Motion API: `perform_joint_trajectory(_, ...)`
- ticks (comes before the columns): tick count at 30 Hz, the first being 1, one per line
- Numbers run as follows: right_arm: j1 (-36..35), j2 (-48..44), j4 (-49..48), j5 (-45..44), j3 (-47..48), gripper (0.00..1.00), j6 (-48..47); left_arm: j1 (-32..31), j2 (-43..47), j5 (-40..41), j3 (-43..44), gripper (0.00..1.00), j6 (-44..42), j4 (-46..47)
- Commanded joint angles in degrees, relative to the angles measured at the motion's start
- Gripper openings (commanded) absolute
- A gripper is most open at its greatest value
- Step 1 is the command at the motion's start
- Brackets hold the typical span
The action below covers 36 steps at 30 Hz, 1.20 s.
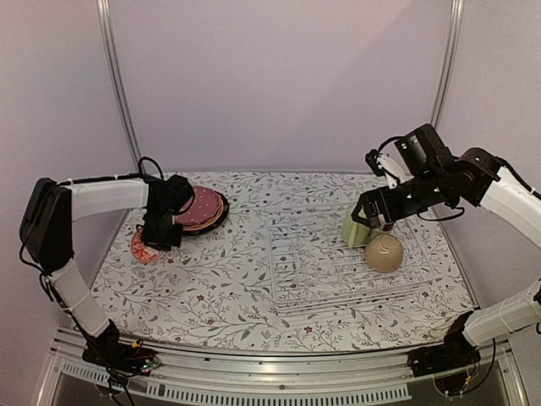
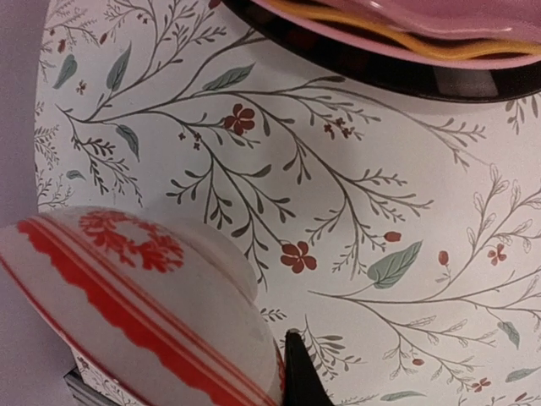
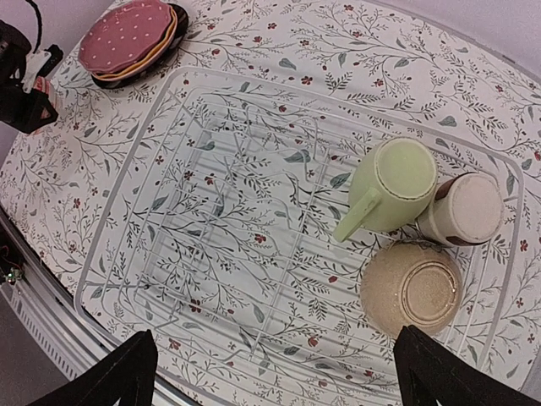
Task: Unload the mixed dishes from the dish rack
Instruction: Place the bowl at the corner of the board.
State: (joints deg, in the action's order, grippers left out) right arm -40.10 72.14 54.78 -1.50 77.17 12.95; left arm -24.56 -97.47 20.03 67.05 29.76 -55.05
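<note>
My left gripper [image 1: 159, 235] is shut on the rim of the white-and-red patterned bowl [image 2: 127, 313], which hangs tilted close over the tablecloth at the left. One dark finger [image 2: 301, 372] shows beside the bowl; the other is hidden behind it. The stacked plates [image 1: 201, 209], with the maroon dotted one on top, lie just behind. The white wire dish rack [image 3: 110, 211] holds a pale green cup [image 3: 393, 186], a small grey-white cup [image 3: 469, 209] and an upturned tan bowl [image 3: 412, 289] in its right end. My right gripper [image 3: 279, 372] hovers open above the rack, holding nothing.
The floral tablecloth [image 1: 220, 296] covers the table. Metal rails [image 1: 279, 372] run along the near edge, and the booth walls stand close at the left, right and back. The left part of the rack [image 1: 313, 262] holds no dishes.
</note>
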Motion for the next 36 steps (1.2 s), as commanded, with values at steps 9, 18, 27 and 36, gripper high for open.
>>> perform_joint_trajectory(9, 0.13, 0.11, 1.3, -1.14, -1.36, 0.99, -0.38, 1.06, -5.5, 2.01, 1.55, 0.0, -2.95, -1.42)
perform_joint_trajectory(18, 0.13, 0.61, 1.63, -0.97, -1.32, 0.99, -0.4, 0.67, -6.76, 1.17, 2.08, 0.23, -4.37, -2.23)
perform_joint_trajectory(27, 0.15, 0.24, 2.47, -1.45, -1.05, 0.99, -0.28, 0.1, -5.75, -0.03, 2.29, 0.36, -4.68, -1.99)
perform_joint_trajectory(36, 0.11, 1.31, 7.09, -6.4, -0.82, 0.99, -0.1, -1.62, -0.68, 0.61, 3.88, 0.76, -5.02, -3.0)
